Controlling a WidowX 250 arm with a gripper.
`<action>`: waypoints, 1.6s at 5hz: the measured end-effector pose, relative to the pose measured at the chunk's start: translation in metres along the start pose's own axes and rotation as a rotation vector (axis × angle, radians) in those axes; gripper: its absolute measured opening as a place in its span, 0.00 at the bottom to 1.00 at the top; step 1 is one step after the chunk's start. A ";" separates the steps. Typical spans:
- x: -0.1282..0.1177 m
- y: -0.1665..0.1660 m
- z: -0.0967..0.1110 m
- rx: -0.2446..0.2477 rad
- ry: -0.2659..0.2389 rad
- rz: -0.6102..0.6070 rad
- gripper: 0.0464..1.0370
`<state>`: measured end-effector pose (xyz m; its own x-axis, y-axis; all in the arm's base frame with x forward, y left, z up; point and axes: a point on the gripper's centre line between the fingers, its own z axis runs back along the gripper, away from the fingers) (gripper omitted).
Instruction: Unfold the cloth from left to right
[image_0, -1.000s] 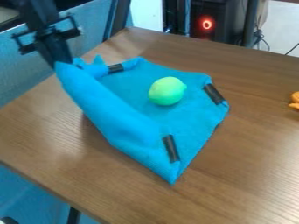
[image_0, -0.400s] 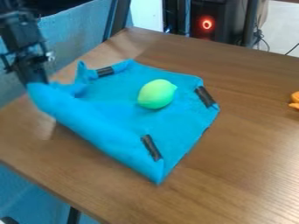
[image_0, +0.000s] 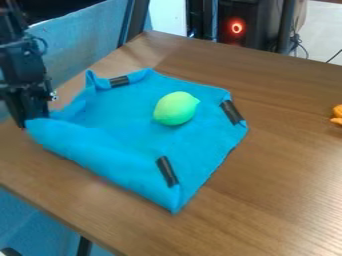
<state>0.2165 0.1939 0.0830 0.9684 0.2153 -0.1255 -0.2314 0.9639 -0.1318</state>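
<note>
Orange thing (image_0: 338, 111), partly beyond the right edge.

Cloth (image_0: 123, 127) on the table (image_0: 287, 155), left of centre; lemon (image_0: 175, 108) on the cloth; strips (image_0: 119, 81) on the cloth, one behind and left of the lemon, one to its right, one before it; gripper (image_0: 32, 119) at the cloth's left corner; computer case (image_0: 260, 25) behind the table.

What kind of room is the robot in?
It looks like a robot workroom or lab, though I can't be sure. There's a black robot gripper at the edge of a blue cloth, and behind the table stands a dark box, maybe a computer, with a glowing red ring.
</note>
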 end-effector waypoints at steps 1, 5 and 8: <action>0.000 -0.003 0.000 0.052 -0.022 -0.001 0.71; -0.020 0.004 0.040 0.063 -0.074 -0.054 0.96; -0.038 0.032 0.018 0.131 0.148 0.058 0.96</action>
<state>0.1741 0.2190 0.1014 0.9273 0.2552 -0.2738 -0.2632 0.9647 0.0080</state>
